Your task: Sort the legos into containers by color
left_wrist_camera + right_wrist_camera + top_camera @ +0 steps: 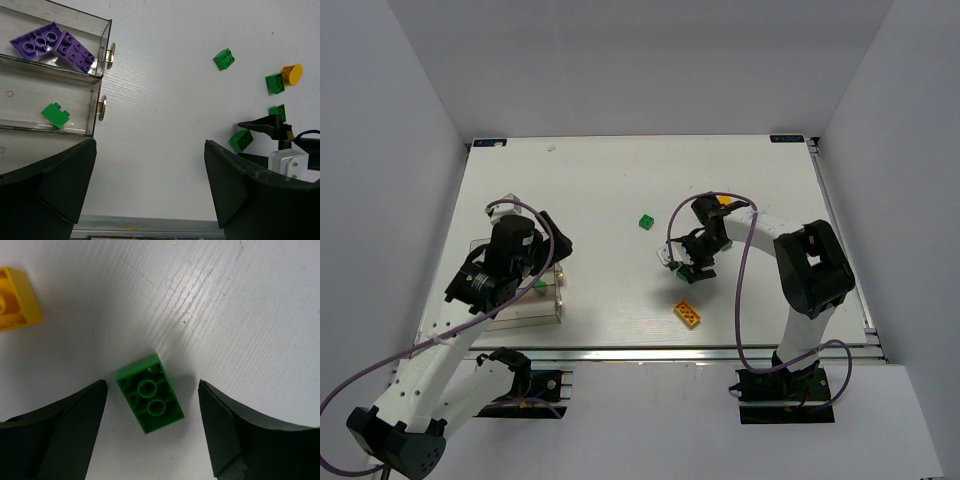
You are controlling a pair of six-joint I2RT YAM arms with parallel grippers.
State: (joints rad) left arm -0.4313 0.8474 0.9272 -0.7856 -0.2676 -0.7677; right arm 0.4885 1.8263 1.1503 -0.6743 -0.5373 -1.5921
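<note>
Right pincer (151, 407) straddles an upturned green lego (150, 392); corner stickers (488, 143) unreadable.

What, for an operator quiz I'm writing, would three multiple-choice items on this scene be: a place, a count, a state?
1. Where are the purple bricks? A in a clear bin; B loose on the table; C off the table.
2. How many green bricks lie in the neighbouring bin? A none; B one; C three.
3. How does the green brick under the right tool lie? A studs up; B hollow side up; C on its side.
Key: 1 A, clear walls surround them; 2 B, a single one shows there; 3 B, its underside tubes face the camera.
</note>
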